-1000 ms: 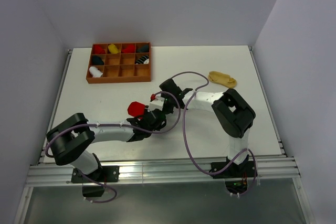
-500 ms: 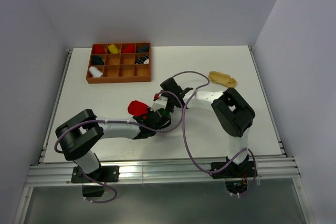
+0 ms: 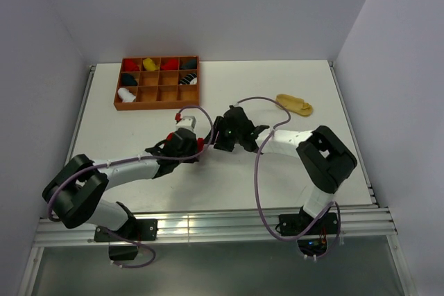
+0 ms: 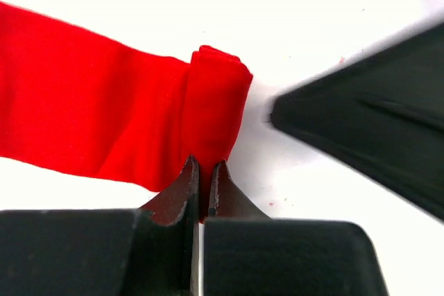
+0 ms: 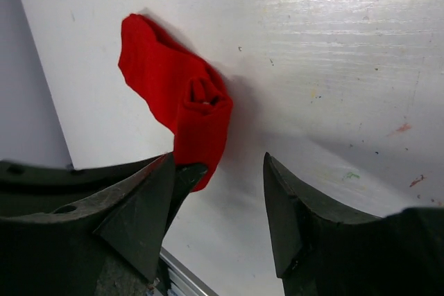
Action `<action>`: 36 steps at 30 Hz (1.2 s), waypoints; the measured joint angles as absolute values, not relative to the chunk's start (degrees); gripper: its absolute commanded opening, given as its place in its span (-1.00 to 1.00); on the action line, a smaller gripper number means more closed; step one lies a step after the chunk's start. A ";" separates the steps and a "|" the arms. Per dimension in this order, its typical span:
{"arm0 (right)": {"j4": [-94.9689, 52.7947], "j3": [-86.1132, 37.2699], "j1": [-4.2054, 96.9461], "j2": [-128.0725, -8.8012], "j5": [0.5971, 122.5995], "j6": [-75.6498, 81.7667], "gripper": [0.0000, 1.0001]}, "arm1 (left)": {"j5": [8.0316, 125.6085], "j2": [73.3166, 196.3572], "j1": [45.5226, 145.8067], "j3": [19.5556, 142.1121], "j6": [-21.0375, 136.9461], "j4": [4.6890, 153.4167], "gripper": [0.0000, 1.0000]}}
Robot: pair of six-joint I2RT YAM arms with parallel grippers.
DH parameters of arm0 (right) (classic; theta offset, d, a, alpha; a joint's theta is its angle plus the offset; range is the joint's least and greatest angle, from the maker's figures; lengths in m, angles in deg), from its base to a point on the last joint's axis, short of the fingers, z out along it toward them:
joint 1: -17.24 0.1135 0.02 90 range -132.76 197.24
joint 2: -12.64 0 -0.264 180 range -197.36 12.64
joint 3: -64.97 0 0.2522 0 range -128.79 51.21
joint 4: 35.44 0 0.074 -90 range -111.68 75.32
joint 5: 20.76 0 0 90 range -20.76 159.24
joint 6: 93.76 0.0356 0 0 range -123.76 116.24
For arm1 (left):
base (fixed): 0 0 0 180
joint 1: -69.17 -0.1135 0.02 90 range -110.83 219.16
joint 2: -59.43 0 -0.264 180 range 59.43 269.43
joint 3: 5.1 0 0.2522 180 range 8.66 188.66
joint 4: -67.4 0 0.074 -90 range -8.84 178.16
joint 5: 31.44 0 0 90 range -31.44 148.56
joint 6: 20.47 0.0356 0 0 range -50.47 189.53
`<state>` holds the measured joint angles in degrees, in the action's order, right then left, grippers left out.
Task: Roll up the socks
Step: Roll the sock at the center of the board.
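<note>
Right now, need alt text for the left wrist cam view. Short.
The left gripper is pinched shut on the rolled end of a red sock lying on a white table, with the unrolled rest stretching flat toward the left. A blurred black shape juts in from the right, close to the roll.

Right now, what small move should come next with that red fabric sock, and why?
Probably the left gripper should roll onward. It is shut on the rolled end of the red fabric sock, most of which lies flat, and the right gripper stands open beside it.
</note>
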<state>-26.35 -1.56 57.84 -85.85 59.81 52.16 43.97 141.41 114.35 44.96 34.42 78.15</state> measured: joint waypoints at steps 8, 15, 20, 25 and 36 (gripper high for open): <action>-31.29 0.30 57.80 -85.05 59.48 53.67 0.24 | 59.01 140.55 104.89 37.50 26.31 68.82 -0.99; -34.13 -0.12 57.89 -87.73 58.41 54.35 0.23 | 68.45 142.37 99.71 33.92 19.73 60.95 -0.99; -34.13 -0.36 58.19 -91.36 57.69 54.77 0.23 | 72.95 144.29 97.42 32.72 16.61 56.75 -0.99; -35.49 -1.60 58.37 -93.68 56.14 55.16 0.23 | 75.18 145.25 96.30 32.30 15.06 55.05 -0.99; -38.89 -3.00 58.67 -96.54 53.25 55.14 0.14 | 78.07 147.57 95.82 32.39 14.12 52.45 -0.99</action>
